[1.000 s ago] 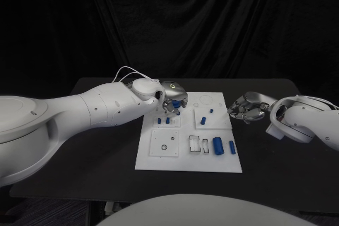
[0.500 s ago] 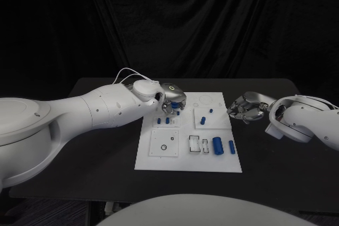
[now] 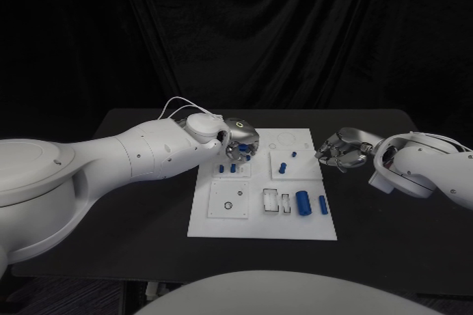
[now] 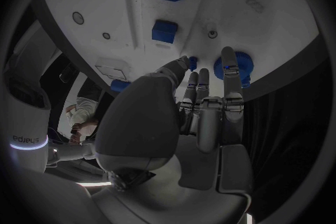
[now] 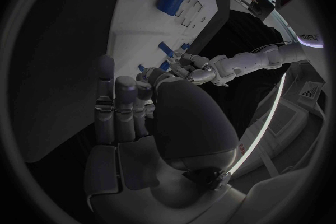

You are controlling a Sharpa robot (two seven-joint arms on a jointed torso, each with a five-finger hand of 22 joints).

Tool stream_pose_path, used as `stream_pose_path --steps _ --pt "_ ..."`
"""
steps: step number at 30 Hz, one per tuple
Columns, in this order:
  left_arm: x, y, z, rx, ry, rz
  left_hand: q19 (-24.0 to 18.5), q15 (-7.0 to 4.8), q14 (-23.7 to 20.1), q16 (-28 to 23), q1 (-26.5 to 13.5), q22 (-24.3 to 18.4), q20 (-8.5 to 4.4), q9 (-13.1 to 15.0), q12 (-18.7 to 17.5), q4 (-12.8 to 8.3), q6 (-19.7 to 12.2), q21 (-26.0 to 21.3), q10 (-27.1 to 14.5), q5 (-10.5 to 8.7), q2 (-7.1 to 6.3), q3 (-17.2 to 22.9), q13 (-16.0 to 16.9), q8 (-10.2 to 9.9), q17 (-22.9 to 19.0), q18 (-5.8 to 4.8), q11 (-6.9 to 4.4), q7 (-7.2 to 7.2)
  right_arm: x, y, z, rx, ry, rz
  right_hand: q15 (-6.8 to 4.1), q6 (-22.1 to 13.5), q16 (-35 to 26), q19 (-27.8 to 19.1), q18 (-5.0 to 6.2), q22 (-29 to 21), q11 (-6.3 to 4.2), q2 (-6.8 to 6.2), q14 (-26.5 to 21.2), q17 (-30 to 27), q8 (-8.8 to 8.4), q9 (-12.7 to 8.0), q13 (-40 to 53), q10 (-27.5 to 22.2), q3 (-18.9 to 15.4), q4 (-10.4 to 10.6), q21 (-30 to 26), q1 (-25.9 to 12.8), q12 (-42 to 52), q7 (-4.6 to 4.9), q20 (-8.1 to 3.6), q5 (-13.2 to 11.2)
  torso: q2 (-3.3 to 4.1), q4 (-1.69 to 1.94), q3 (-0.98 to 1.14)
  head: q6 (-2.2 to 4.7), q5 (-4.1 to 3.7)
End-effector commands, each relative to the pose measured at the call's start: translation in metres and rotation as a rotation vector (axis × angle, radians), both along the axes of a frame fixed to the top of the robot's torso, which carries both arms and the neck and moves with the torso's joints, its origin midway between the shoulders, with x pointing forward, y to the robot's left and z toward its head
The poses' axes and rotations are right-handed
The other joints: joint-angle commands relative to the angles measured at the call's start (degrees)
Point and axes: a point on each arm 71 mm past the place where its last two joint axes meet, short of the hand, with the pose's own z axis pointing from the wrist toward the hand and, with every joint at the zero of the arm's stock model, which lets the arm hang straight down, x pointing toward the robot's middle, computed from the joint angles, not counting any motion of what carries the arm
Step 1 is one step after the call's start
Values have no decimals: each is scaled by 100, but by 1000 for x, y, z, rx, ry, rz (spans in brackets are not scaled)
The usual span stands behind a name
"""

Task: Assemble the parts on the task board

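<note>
The white task board (image 3: 261,226) lies mid-table. My left hand (image 3: 240,143) hovers over its far left corner, fingertips (image 4: 228,61) part open beside a round blue part (image 4: 240,64) right at the board's surface (image 4: 231,5). Whether the part is seated I cannot tell. Two blue pegs (image 3: 229,169) stand just near of that hand, seen also as blue pegs (image 4: 165,29). My right hand (image 3: 340,151) sits off the board's right edge, fingers curled in with nothing in them. From the right wrist, my left hand (image 5: 203,70) shows over the board (image 5: 133,28).
Another blue peg (image 3: 283,168) stands mid-board. A thick blue cylinder (image 3: 305,202) and a slim one (image 3: 323,205) lie near the right front, beside white rectangular slots (image 3: 271,200). A small ring (image 3: 229,206) lies on the left front square. Black table (image 3: 128,212) surrounds the board.
My left hand has eased slightly nearer and lower over the board's far left corner, still beside the round blue part. The right hand has barely moved.
</note>
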Motion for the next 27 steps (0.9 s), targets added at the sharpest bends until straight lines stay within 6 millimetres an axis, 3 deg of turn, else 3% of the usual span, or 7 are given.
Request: stream_pose_path --steps 1,27 --pt "-1 -2 -2 0 5 -12 -38 -30 375 -38 6 -8 -6 14 -24 0 55 -21 92 28 66 47 -12 32 835 81 0 -4 -1 -1 -2 -9 13 -8 -17 40 -33 -13 60 -6 -4 -42 -27 -8 18 3 -5 -13 29 -3 -25 -17 -29 -9 -3 37 5 -2 0 0 3" --pt "-1 -2 -8 -36 -28 -25 -153 -41 343 -64 98 -8 4 131 -61 -115 389 -21 609 105 236 224 -63 92 780 79 -54 -29 0 0 -2 -15 21 -9 -20 46 -54 -2 60 -14 -6 -40 -19 -22 23 2 -19 -10 44 -20 -46 -20 -43 -11 -6 41 -2 2 -1 0 -25"
